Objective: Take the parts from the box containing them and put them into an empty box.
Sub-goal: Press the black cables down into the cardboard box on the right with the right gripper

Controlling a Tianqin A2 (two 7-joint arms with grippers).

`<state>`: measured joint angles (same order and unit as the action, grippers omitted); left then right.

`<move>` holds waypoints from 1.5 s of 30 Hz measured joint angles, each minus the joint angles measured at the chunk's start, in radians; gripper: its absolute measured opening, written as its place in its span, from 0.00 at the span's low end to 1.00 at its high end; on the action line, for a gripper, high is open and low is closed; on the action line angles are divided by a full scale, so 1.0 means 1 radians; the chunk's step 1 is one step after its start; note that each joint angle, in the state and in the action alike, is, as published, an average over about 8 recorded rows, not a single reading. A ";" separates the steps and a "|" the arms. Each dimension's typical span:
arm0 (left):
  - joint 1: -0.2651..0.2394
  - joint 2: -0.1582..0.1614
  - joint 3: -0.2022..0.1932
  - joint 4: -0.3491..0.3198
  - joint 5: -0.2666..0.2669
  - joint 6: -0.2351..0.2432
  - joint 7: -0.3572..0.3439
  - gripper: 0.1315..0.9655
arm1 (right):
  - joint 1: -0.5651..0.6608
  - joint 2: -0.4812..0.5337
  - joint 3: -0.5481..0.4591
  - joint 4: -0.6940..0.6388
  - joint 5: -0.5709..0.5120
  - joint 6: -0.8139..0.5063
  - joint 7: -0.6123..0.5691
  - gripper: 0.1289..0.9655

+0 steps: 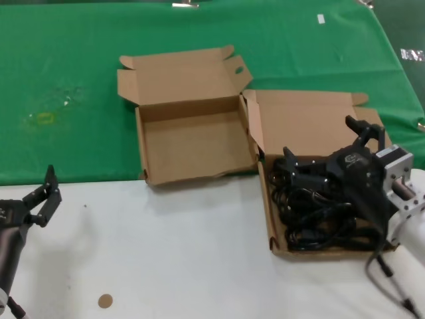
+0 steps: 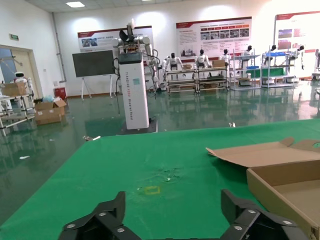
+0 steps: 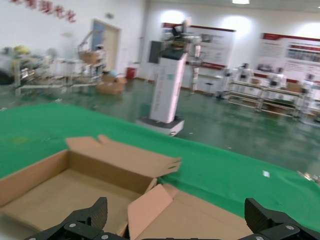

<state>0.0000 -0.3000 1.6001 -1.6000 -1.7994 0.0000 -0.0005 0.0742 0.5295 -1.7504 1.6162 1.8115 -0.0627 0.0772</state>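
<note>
R gripper [image 1: 323, 154] hangs over the full box [image 1: 312, 119] near the tabletop's right edge, fingers spread wide above the tangle of black cords [image 1: 312, 212]; looks like it's not touching them, hard to tell. Empty box [image 1: 192, 143] sits just beside it toward mid-tabletop, lid back on the green cloth [image 1: 66, 80]. L gripper [image 1: 45, 196] idle at front-left corner, fingers wide.

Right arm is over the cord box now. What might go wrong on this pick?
1. The cords lie tangled in the box containing them, so the right gripper, fingers open above the pile, may lift several at once or drag one out.
2. A trailing cord could catch the raised flap between that box and the empty box.
The left gripper is parked far off, near the table's edge.
</note>
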 joint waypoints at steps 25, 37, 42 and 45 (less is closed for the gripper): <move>0.000 0.000 0.000 0.000 0.000 0.000 0.000 0.14 | 0.528 0.426 -0.191 -0.169 -0.155 -0.863 -0.056 1.00; 0.000 0.000 0.000 0.000 0.000 0.000 0.000 0.05 | 0.726 0.419 -0.305 -0.245 -0.286 -1.185 -0.174 1.00; 0.000 0.000 0.000 0.000 0.000 0.000 0.000 0.03 | 0.754 0.391 -0.325 -0.295 -0.335 -1.209 -0.222 1.00; 0.000 0.000 0.000 0.000 0.000 0.000 0.000 0.03 | 0.763 0.375 -0.333 -0.326 -0.359 -1.208 -0.251 1.00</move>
<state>0.0000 -0.3000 1.6001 -1.6000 -1.7996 0.0000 -0.0004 0.8367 0.9049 -2.0831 1.2899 1.4522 -1.2704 -0.1736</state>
